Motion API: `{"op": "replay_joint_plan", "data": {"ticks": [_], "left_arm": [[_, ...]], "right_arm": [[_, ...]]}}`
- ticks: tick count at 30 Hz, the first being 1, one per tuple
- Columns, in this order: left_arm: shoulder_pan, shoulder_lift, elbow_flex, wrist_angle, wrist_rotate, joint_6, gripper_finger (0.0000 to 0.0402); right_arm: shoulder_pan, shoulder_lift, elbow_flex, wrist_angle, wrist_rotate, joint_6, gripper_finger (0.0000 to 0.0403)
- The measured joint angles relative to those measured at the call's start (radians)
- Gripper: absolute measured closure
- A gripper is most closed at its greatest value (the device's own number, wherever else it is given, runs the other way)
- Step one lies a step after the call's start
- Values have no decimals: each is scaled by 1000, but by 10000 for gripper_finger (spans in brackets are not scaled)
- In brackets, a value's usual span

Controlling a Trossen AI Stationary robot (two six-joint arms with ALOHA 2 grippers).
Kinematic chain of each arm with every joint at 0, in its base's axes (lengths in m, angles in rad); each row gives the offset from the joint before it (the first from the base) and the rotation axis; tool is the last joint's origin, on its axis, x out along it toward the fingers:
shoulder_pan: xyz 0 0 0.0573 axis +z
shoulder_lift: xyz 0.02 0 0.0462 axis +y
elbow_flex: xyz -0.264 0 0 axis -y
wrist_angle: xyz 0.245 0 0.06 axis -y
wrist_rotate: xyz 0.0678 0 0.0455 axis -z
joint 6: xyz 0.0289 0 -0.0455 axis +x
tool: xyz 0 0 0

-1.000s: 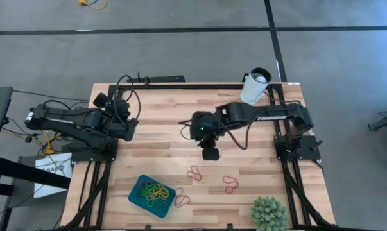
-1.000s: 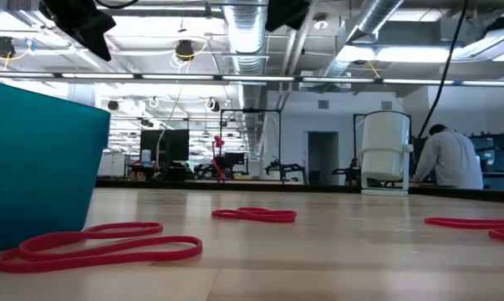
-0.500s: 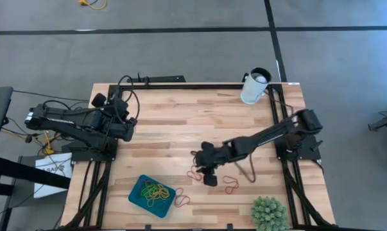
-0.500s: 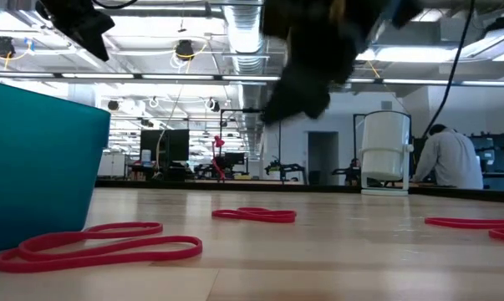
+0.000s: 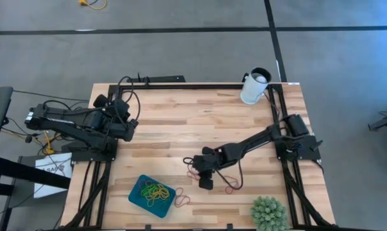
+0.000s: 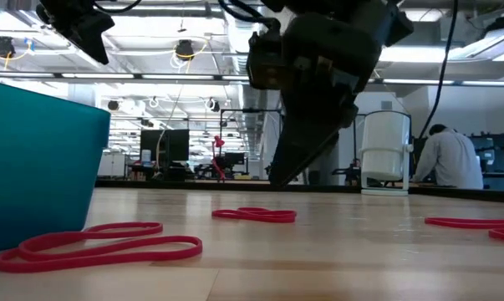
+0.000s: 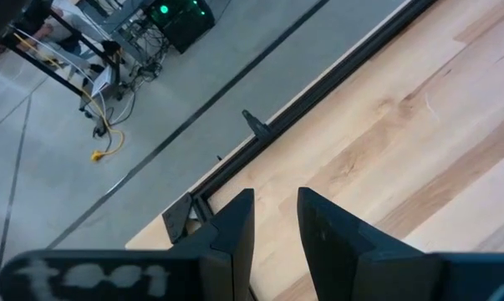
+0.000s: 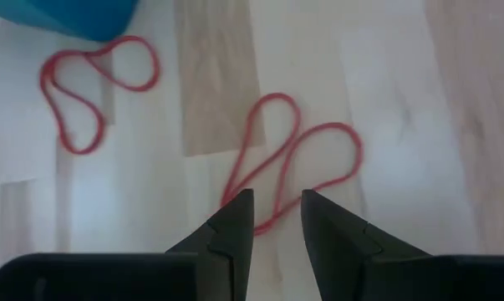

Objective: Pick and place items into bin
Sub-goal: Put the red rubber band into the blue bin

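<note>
My right gripper hangs open just above a red band, a twisted double loop lying flat on the wood; its fingertips are clear of the band. A second red band lies beside the teal bin, which holds several yellow and green bands. A third red band lies to the right of the arm. My left gripper waits open and empty above the table's far left part.
A white cup stands at the far right corner and a spiky green plant at the near right corner. Black cables trail along both arms. A person stands in the room beyond the table.
My right gripper has come down from high over the table's middle toward the near edge and now hangs low over the middle red band. Its wrist has rolled on the way. The bands and the bin have stayed put.
</note>
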Motion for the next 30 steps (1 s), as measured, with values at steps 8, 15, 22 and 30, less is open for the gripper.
{"op": "replay_joint_plan", "data": {"ticks": [8,15,22,30], "left_arm": [[0,0,0,1,0,-6,317],[0,0,0,1,0,-6,317],[0,0,0,1,0,-6,317],[0,0,0,1,0,-6,317]], "right_arm": [[35,38,2,0,54,84,308],[40,75,10,8,72,120,308],[19,106,12,-1,64,237,308],[5,99,7,12,43,222,357]]}}
